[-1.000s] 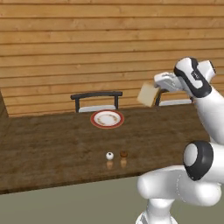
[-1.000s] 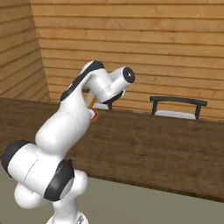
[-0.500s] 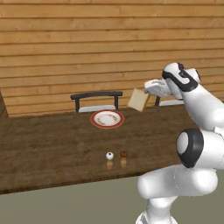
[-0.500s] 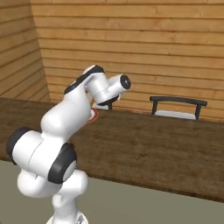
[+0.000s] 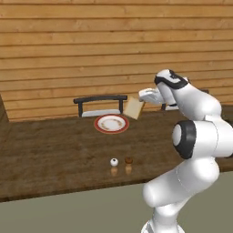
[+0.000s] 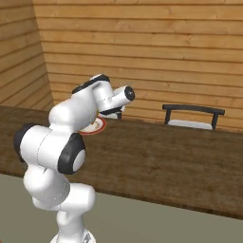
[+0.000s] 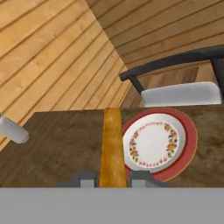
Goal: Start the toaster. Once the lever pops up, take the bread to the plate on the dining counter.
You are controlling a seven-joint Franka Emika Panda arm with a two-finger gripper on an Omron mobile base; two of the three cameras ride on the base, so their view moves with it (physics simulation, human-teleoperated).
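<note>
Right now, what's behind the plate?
Behind the plate stands a black chair with a grey seat, then plank wall. The counter hides the chair's legs.

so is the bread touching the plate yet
Apart. In the left base view the bread hangs in the pincer, above and to the right of the plate, with the dining counter showing between them.

my own arm hides most of the plate (image 6: pixel 96 127) in the right base view; two small items (image 5: pixel 121 161) on the desk (image 5: pixel 50 150) are too tiny to identify.
</note>
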